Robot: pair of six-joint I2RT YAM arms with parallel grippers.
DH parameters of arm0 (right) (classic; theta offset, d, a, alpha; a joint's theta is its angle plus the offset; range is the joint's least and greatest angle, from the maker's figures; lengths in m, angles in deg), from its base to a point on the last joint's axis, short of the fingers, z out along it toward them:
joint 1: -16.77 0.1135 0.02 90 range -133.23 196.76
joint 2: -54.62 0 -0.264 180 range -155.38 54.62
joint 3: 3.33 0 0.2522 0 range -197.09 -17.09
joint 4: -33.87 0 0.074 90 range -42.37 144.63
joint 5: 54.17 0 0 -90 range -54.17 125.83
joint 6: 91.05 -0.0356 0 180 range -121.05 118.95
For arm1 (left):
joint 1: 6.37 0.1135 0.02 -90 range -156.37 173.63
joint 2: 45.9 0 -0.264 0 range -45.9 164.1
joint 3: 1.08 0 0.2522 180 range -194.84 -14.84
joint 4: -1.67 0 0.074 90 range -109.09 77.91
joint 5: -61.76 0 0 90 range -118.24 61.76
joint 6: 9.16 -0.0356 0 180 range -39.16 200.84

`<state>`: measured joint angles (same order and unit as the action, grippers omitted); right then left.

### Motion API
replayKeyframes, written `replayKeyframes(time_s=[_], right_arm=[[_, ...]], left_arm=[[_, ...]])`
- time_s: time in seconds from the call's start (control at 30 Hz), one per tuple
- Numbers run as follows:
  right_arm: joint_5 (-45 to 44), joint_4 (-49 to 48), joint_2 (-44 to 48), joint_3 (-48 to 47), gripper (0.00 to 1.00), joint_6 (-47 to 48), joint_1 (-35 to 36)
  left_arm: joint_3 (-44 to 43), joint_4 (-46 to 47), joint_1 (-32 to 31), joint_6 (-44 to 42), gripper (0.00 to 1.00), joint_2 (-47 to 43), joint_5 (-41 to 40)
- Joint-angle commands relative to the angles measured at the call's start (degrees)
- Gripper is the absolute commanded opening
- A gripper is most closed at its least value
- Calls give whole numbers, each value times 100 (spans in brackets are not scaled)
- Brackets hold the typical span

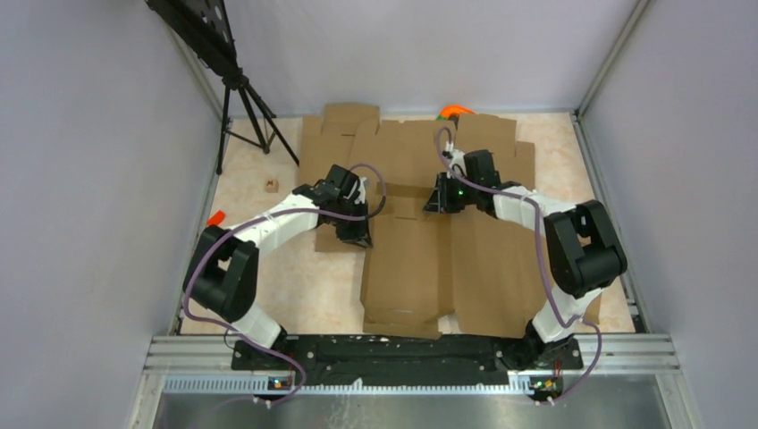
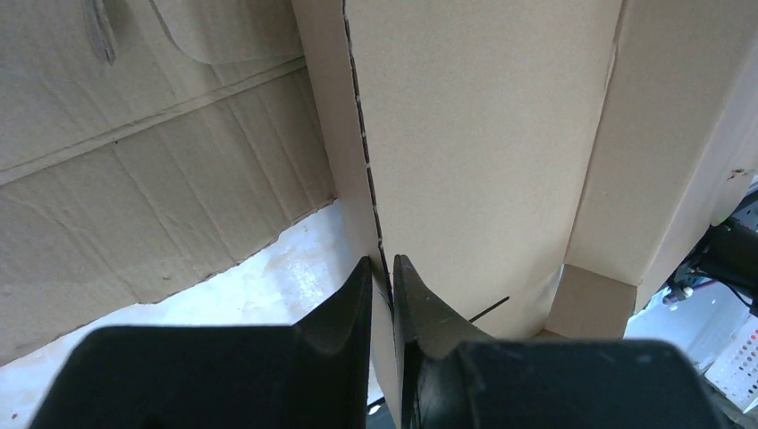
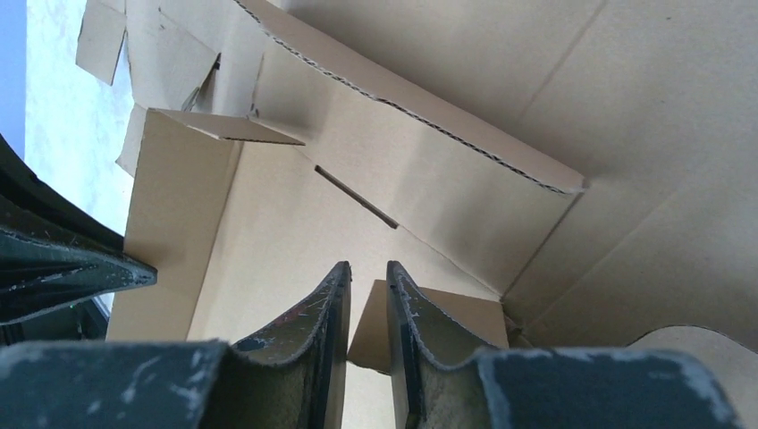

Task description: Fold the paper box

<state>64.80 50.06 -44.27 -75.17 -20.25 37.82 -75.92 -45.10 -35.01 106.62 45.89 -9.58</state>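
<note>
Robot lab test cell: plain grey walls (image 1: 89, 179), aluminium base rail (image 1: 402, 382), black tripod (image 1: 238, 82).

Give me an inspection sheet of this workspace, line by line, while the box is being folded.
Surface: pale speckled table, mostly under cardboard.
Job's things: the paper box centre, side walls raised.
Clutter: spare cardboard blanks behind and beside it; small brown block; orange object at the back.
Tools: left tool pinched on a box wall; right tool jaws narrow at a small flap, grip unclear.
Cables: purple cables looped along both arms.
Surroundings: grey walls; black tripod.
</note>
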Motion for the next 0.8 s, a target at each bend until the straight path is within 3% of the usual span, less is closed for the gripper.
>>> replayKeyframes(time_s=[0.0, 0.53, 0.77], right_arm=[[-113, -152, 41, 29, 20, -94, 237], [-535, -1863, 105, 594, 19, -816, 690], [-695, -863, 626, -67, 30, -83, 689]], left_arm=[[115, 428, -89, 122, 13, -54, 268], [386, 672, -136, 269, 13, -226, 471], [341, 585, -136, 239, 13, -234, 406]])
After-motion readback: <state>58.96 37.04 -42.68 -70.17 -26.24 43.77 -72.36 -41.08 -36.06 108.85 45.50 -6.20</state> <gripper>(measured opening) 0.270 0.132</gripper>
